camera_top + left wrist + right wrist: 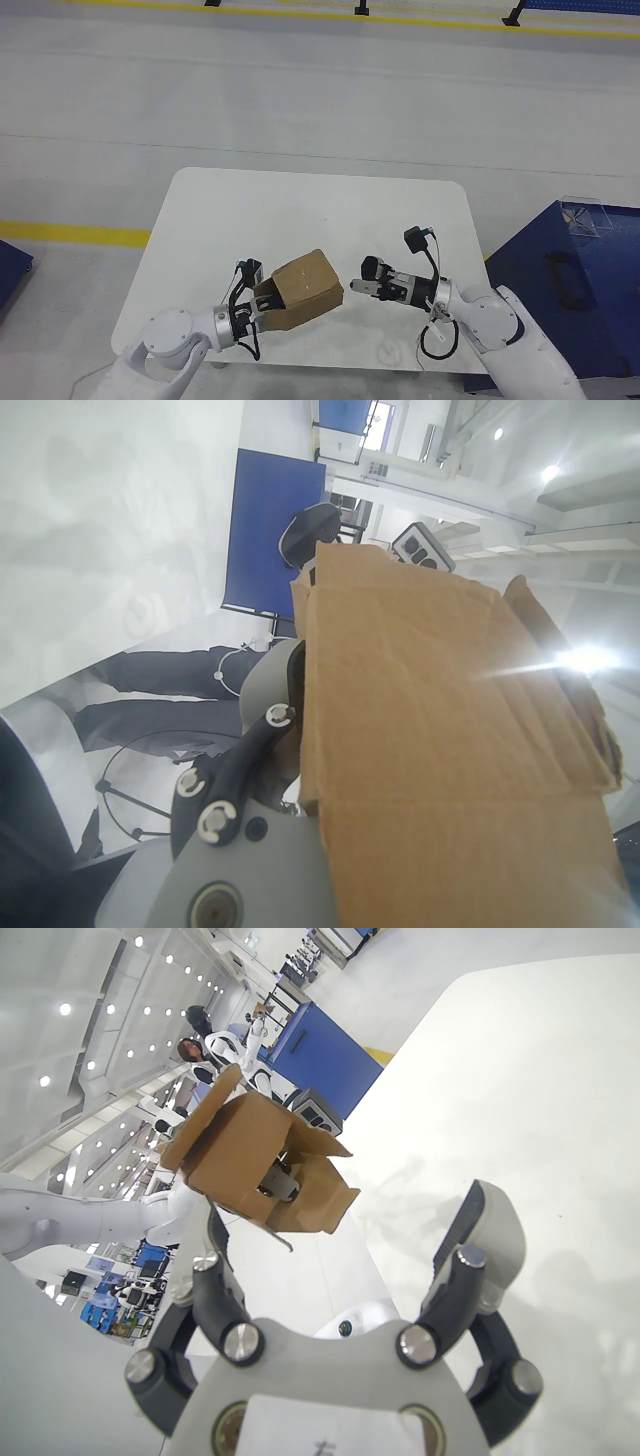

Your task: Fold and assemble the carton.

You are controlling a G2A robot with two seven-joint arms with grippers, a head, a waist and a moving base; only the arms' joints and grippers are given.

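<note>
Carton (307, 286), one, clamped in left jaws; right jaws spread.

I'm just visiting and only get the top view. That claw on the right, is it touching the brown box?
Observer: No. The right wrist view shows the right gripper open, with the carton ahead of it, apart.
Operator: Is it sealed on that end?
Observer: No, its flaps stand open there, and the carton is hollow inside.
Operator: So what's holding it?
Observer: The left gripper. In the left wrist view one finger lies outside a cardboard wall, and the right wrist view shows part of that gripper inside the carton.
</note>
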